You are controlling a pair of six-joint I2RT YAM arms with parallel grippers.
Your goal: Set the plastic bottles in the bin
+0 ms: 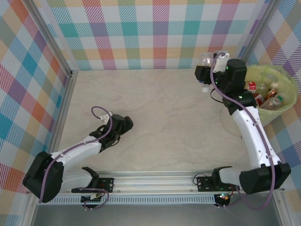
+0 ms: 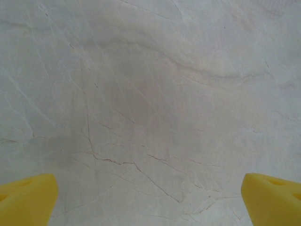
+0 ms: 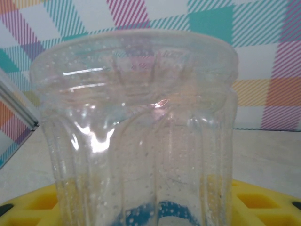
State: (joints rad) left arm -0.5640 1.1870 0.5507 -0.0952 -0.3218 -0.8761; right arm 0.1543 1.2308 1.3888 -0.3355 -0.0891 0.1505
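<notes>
Item 1: my right end effector [image 1: 205, 74], held up at the far right of the pale marbled counter [image 1: 164, 108], clamped on a clear ribbed plastic bottle [image 1: 206, 60]. In the wrist view this bottle [image 3: 136, 132] sits between my yellow pads [image 3: 28, 209], with blue showing at its lower end.

Item 2: round lime-green plastic bin [image 1: 284, 110], just right of the held bottle, containing several plastic bottles [image 1: 265, 92] with red and orange labels.

Item 3: my left end effector [image 1: 121, 125], low over the near-left counter, yellow fingers [image 2: 26, 197] spread wide apart with bare counter between them.
</notes>
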